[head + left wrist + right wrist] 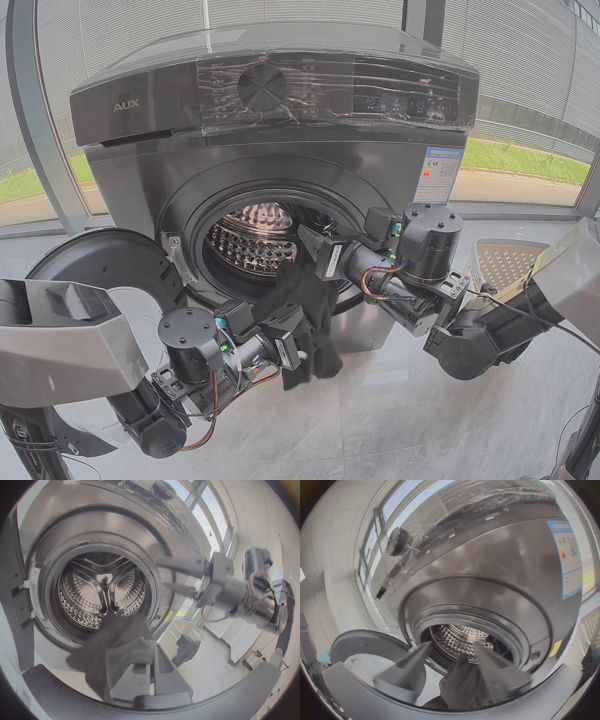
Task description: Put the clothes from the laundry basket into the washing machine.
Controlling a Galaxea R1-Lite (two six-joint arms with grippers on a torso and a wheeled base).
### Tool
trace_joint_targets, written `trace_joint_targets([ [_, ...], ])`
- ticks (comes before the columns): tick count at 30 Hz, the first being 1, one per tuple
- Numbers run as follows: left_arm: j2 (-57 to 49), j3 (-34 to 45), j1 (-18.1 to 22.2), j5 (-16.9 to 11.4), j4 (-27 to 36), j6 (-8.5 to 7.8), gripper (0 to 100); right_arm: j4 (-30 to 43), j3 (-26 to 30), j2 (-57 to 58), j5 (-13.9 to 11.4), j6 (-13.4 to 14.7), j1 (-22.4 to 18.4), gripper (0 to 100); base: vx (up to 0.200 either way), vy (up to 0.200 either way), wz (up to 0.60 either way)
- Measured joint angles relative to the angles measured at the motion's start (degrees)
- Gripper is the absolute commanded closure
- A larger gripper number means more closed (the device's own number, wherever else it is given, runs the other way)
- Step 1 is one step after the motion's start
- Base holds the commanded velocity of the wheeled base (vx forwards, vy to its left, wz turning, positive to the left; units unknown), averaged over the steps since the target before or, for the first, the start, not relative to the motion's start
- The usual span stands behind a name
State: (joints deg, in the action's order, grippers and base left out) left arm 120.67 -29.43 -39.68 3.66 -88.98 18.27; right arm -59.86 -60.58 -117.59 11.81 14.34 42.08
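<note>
The washing machine (275,156) stands with its round door (94,262) swung open to the left and its steel drum (250,244) exposed. A black garment (306,294) hangs just before the lower rim of the opening, and my left gripper (303,331) is shut on it from below; in the left wrist view the cloth (106,636) drapes over one finger. My right gripper (306,240) is open at the opening's right side, its fingers standing apart on either side of the garment's top (462,683). The white laundry basket (506,262) sits on the floor to the right.
Another dark garment (187,648) hangs over the basket's rim (175,627). The open door takes up the floor space at the left. Pale tiled floor (387,425) lies open in front of the machine. Windows run behind it.
</note>
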Motion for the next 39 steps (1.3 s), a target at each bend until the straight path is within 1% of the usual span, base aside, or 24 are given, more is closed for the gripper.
trace_joint_targets([
  [8, -3.01, -0.55, 0.60, 0.06, 0.02, 0.11, 100, -0.05, 3.19, 0.04, -0.05, -1.07, -1.07, 0, 0.000, 0.000, 0.00],
  [14, -3.54, -1.71, 1.65, 2.44, 0.07, 0.00, 100, 0.22, 4.07, 0.09, 0.23, -1.23, -1.99, 0, 0.000, 0.000, 0.00],
  [16, -3.61, -2.32, 2.22, 2.96, 0.07, -0.13, 100, 0.51, 4.32, 0.09, 0.50, -1.26, -2.76, 0, 0.000, 0.000, 0.00],
  [21, -3.86, -2.65, 2.67, 3.21, 0.02, -0.68, 100, 0.66, 5.42, 0.09, 0.56, -1.29, -3.74, 0, 0.000, 0.000, 0.00],
  [23, -3.97, -2.71, 2.76, 3.25, 0.02, -1.08, 100, 0.68, 6.58, 0.09, 0.52, -1.39, -3.99, 0, 0.000, 0.000, 0.00],
  [26, -4.13, -2.73, 2.91, 3.36, 0.02, -1.21, 100, 0.40, 8.46, 0.11, 0.09, -1.89, -4.08, 0, 0.000, 0.000, 0.00],
  [28, -4.28, -2.76, 2.91, 3.36, 0.00, -1.28, 100, 0.20, 10.22, 0.12, -0.65, -2.60, -4.24, 0, 0.000, 0.000, 0.00],
  [30, -4.46, -2.76, 2.91, 3.38, 0.02, -1.33, 100, -0.20, 11.82, 0.12, -2.18, -3.18, -4.29, 0, 0.000, 0.000, 0.00],
  [34, -4.77, -2.76, 2.89, 3.54, 0.00, -1.33, 100, -2.79, 14.71, -0.16, -8.14, -3.86, -5.16, 0, 0.000, 0.000, 0.00],
  [36, -4.88, -2.77, 3.00, 3.60, 0.02, -1.34, 100, -6.05, 16.04, -0.63, -9.24, -4.30, -5.51, 0, 0.000, 0.000, 0.00],
  [39, -5.02, -2.99, 3.28, 3.69, 0.02, -1.78, 100, -12.13, 18.54, -2.11, -9.72, -5.52, -6.06, 0, 0.000, 0.000, 0.00],
])
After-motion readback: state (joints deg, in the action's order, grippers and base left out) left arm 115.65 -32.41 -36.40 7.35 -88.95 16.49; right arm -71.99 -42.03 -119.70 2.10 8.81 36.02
